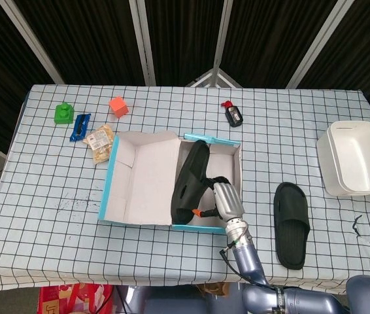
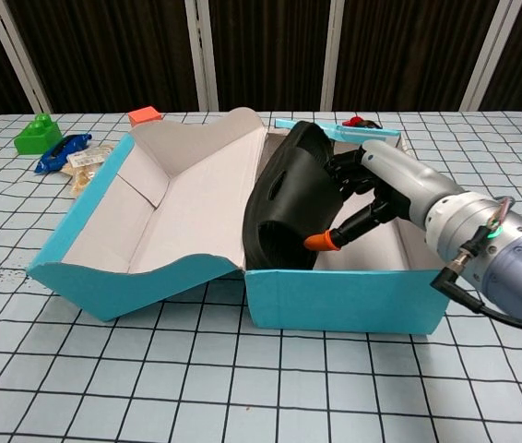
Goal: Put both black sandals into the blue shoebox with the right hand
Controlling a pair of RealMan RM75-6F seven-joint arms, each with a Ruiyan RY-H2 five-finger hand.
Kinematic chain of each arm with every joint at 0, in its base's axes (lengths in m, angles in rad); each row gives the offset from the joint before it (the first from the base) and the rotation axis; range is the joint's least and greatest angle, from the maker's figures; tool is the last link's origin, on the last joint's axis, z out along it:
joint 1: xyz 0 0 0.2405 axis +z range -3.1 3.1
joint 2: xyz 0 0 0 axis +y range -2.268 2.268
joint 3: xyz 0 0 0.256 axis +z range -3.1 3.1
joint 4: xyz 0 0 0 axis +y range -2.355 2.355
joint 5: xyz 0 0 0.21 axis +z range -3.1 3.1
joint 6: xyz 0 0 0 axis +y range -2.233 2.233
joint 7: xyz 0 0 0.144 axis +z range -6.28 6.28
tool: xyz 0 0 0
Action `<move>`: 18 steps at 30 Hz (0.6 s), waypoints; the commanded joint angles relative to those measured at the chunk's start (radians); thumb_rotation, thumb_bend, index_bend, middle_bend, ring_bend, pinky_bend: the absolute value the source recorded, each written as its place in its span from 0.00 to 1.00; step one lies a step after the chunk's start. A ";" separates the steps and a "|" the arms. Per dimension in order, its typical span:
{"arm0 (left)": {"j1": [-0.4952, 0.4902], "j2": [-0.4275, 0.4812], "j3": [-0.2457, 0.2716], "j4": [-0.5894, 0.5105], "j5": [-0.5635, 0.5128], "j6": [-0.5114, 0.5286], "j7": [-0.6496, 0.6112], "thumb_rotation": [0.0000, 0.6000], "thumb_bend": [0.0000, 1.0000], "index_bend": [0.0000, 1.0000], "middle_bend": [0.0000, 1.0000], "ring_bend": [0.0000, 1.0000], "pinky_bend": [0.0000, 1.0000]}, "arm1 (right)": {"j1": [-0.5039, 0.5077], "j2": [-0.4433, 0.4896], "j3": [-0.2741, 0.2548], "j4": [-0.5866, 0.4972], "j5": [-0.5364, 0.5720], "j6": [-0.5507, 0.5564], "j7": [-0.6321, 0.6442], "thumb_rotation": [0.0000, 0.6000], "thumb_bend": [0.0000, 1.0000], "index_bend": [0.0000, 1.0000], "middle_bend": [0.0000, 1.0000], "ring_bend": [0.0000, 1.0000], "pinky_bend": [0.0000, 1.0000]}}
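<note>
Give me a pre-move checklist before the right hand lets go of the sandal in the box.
1. Right hand holds the first sandal: ok.
2. First sandal lying flat on the floor of the blue shoebox: not ok, it stands on edge against the left side of the compartment.
3. Lid flap open and out of the way: ok.
4. Second sandal reachable on the table right of the box, nothing on it: ok.
5. Room left in the box for the second sandal: cannot tell, the hand covers the floor.
6. Left hand out of the way: cannot tell, in neither view.
</note>
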 commanded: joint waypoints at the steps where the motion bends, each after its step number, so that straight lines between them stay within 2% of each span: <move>1: -0.001 -0.001 0.000 0.000 -0.001 -0.001 0.001 1.00 0.37 0.00 0.00 0.00 0.03 | 0.000 0.006 -0.008 0.001 0.002 -0.008 -0.009 1.00 0.42 0.53 0.44 0.37 0.20; 18: 0.002 0.003 0.000 0.000 0.002 0.003 -0.011 1.00 0.37 0.00 0.00 0.00 0.03 | 0.018 0.023 -0.029 -0.040 0.062 -0.058 -0.076 1.00 0.43 0.54 0.44 0.37 0.19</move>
